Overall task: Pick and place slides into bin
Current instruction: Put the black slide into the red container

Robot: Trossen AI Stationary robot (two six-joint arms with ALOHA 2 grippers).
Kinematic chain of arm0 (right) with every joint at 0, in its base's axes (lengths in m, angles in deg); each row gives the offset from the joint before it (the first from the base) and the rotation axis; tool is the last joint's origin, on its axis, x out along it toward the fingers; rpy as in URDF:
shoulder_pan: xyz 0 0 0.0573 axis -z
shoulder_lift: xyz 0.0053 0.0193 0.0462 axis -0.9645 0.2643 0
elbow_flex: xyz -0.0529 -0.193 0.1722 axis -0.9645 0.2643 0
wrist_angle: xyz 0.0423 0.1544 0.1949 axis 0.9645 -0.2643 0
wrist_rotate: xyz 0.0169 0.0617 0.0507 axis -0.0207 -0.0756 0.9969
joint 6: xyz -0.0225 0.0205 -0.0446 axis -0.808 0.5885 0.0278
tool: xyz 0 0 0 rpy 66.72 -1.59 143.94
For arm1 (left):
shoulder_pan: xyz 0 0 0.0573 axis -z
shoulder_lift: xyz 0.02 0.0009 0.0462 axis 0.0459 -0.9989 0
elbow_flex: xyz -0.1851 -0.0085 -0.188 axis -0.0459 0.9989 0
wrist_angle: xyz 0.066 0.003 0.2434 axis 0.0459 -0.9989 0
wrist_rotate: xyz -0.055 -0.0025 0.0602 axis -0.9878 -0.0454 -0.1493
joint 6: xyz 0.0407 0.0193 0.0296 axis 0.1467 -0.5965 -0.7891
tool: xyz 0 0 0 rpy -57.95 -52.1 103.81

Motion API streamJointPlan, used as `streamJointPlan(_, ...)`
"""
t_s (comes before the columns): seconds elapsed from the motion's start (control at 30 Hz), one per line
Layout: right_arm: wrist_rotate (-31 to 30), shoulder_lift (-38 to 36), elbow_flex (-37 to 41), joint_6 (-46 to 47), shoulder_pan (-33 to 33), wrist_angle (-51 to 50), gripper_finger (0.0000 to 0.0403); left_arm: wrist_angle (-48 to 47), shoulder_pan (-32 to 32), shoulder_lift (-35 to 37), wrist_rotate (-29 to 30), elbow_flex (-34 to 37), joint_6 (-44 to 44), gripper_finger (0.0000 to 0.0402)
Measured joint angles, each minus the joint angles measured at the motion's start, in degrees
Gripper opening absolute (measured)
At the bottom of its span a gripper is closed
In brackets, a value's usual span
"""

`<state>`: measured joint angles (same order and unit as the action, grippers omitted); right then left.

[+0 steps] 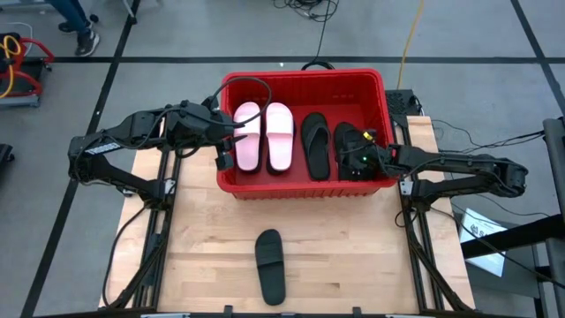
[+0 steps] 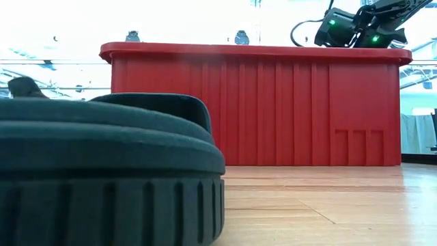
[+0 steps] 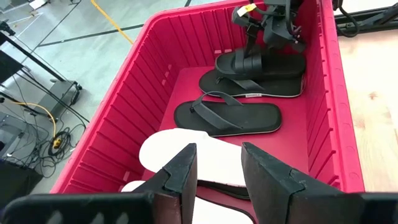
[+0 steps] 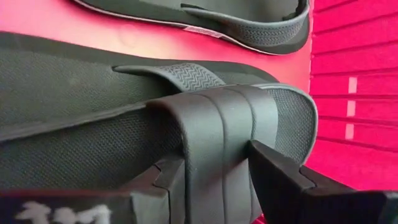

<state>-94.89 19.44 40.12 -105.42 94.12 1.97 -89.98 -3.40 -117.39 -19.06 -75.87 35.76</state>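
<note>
The red bin (image 1: pixel 300 78) stands at the table's far middle. In it lie a pale pink pair of slides (image 1: pixel 263 137), a black flip-flop (image 1: pixel 316 146) and, by the right wall, a black band slide (image 3: pixel 258 62) close against a second flip-flop (image 3: pixel 249 86). My right gripper (image 4: pixel 216 158) reaches down into the bin and is shut on that band slide. My left gripper (image 3: pixel 217 155) hangs open over the bin's left part, above the pink pair (image 3: pixel 161 152), holding nothing. Another black slide (image 1: pixel 269 265) lies on its sole near the table's front edge. My right gripper pinches the black slide's ridged band (image 4: pixel 217 137) between its two fingers (image 4: pixel 280 180), one finger on each edge of the band. The fingers slant down from the table's right side. The slide lies level, low in the bin, close to the right wall.
The bin's ribbed walls (image 2: pixel 273 102) rise well above the tabletop. Bare wooden table (image 1: pixel 353 247) lies between the bin and the front edge, save for the lone black slide (image 2: pixel 102 171). Cables and stands surround the table on the floor.
</note>
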Motion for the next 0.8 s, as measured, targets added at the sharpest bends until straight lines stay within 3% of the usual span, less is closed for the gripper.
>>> streamJointPlan(0.53,0.9,-4.6,0.0,0.9,0.0,-0.6,0.0144,0.0,0.0,0.0,-0.1,0.0,0.6,0.0124)
streamJointPlan(0.8,-3.1,-4.6,0.1,0.9,0.1,2.7,0.0144,0.0,0.0,0.0,-0.1,0.0,0.6,0.0124)
